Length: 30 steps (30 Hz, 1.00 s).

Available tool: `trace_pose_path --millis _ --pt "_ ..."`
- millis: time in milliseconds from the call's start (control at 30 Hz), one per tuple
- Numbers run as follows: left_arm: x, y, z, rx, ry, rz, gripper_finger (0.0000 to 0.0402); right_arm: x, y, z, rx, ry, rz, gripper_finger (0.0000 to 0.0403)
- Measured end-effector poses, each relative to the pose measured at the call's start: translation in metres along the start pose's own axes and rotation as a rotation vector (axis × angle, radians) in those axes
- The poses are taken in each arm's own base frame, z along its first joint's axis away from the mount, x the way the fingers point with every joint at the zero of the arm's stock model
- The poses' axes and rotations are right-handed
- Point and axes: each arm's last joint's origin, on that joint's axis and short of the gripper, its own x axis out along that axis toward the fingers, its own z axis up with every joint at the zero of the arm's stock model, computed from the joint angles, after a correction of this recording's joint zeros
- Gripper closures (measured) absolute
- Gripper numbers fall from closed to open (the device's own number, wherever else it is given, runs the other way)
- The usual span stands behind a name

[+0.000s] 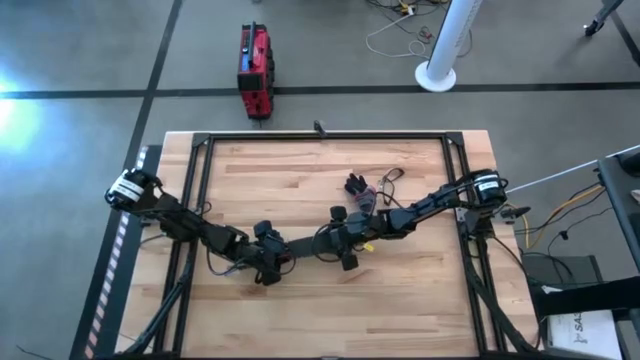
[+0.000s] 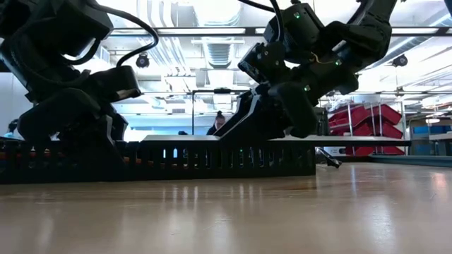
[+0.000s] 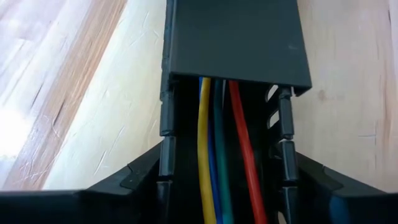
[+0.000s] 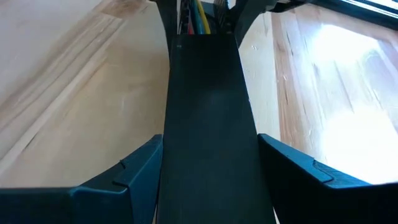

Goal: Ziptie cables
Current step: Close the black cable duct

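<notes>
Left wrist view: cables (image 3: pixel 214 162) (yellow, blue, green, red) lie in slotted black cable duct (image 3: pixel 236 43) mid-counter, cover part-on. Both jaws straddle duct, spread. No ziptie visible; tying apparently undone.

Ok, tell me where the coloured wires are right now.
In the left wrist view the wires run inside a slotted dark duct under its partly fitted cover, between the left gripper's open jaws.

Yellow, blue, green and red cables (image 3: pixel 214 155) run inside a dark grey slotted duct (image 3: pixel 236 37) with a black cover (image 4: pixel 208 112) on a pale, streaky-grained wooden table (image 1: pixel 300 170), beside a red case (image 1: pixel 255 68) on grey floor (image 1: pixel 90 60).
</notes>
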Motion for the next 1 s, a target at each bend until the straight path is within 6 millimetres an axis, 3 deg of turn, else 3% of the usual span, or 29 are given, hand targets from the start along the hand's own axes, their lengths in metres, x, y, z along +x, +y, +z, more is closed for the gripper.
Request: trace_pose_path --millis 1000 --pt "0.000 0.000 0.000 0.068 0.001 0.000 0.0179 -0.001 -0.012 0.009 -0.018 0.048 0.001 0.0184"
